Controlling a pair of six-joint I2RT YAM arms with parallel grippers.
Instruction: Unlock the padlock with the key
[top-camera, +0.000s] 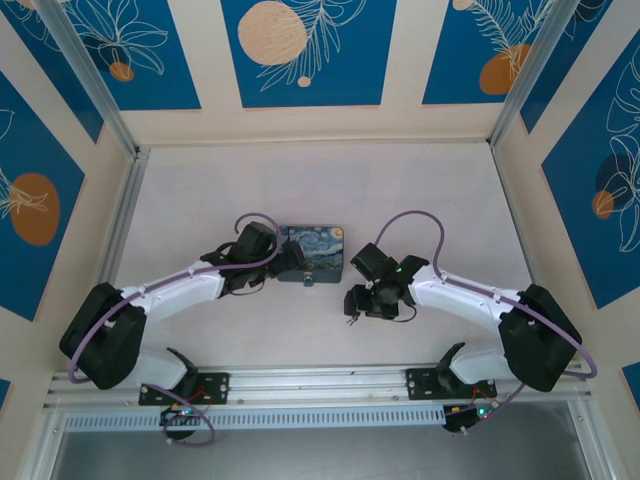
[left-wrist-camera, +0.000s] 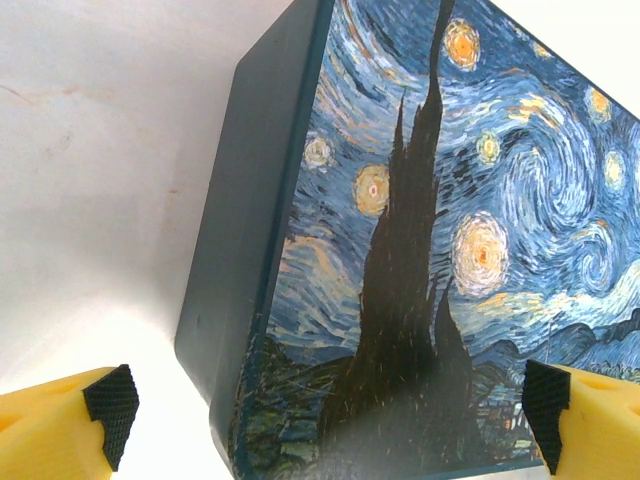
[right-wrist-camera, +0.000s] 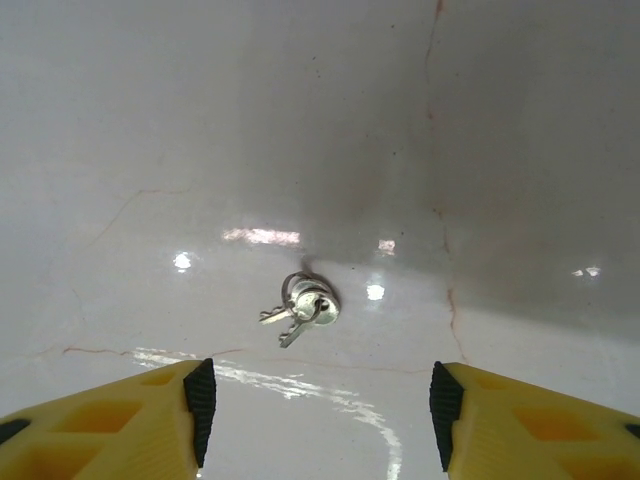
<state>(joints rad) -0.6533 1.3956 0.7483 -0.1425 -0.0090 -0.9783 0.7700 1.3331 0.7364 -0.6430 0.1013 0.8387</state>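
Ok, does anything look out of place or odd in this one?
Nothing damaged or spilled. The one oddity: the key, on a small ring with others, lies loose on the table in front of the right gripper and its open jaws, held by nothing. The table also shows thin reddish crack-like lines.

The tin (left-wrist-camera: 480, 250) is painted with swirling blue-and-yellow stars and a dark cypress, its side left plain dark teal. The key (right-wrist-camera: 300, 312) is seen as silvery-grey on a white desk (right-wrist-camera: 150, 120) veined faintly reddish-brown. Yellow fingers (right-wrist-camera: 90, 430) are tipped with black pads (right-wrist-camera: 201, 405).
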